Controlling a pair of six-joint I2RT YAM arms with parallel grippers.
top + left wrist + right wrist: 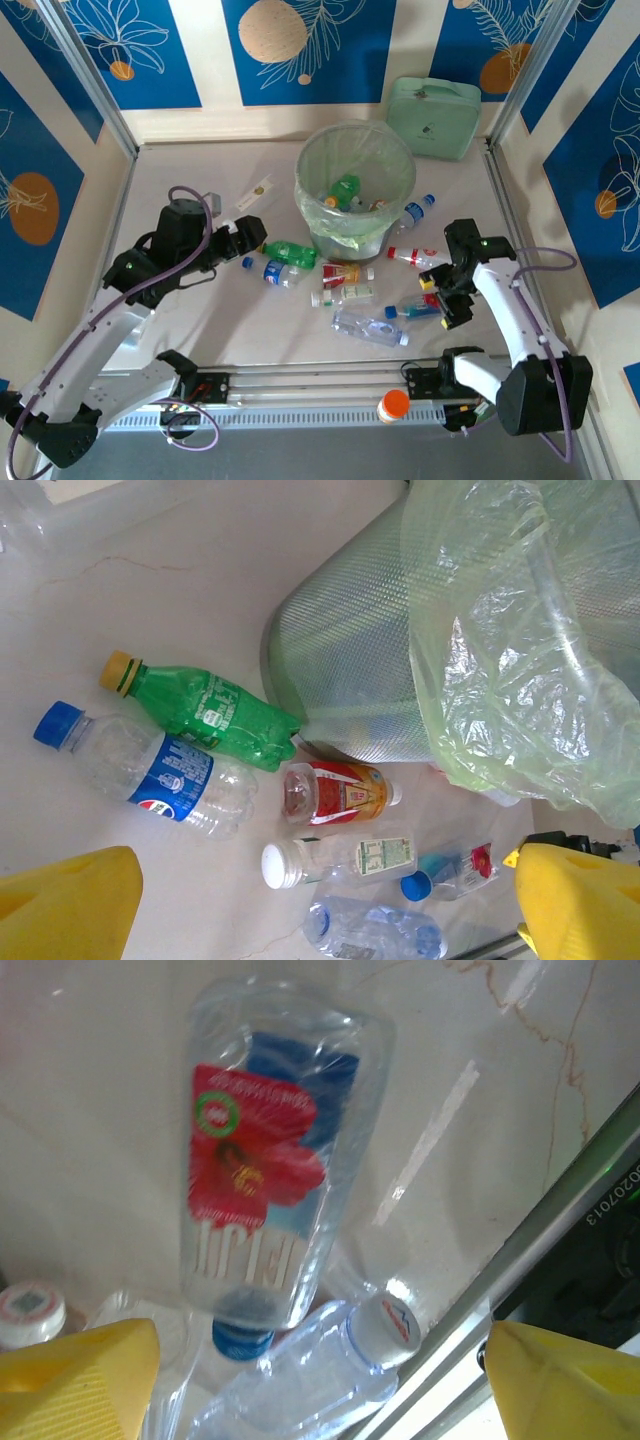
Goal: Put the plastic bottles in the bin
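The bin (pixel 355 185), round with a pale green liner, stands mid-table with a green bottle (pixel 346 188) among those inside. Several plastic bottles lie in front of it. They include a green one (pixel 215 715), a blue-labelled one (pixel 150 770), a red-and-yellow one (pixel 340 792) and a white-capped one (pixel 340 860). My left gripper (pixel 255 240) hovers open just left of them, with nothing between its fingers. My right gripper (pixel 320 1360) is open above a clear bottle with a red flower label (pixel 265 1180), which lies by a larger clear bottle (pixel 390 1325).
A mint-green zip case (pixel 435 118) leans at the back right. An orange-capped item (pixel 393 404) sits on the front rail (pixel 320 385). Two more bottles (pixel 415 257) lie right of the bin, and a clear bottle with a white label (pixel 255 193) lies to its left.
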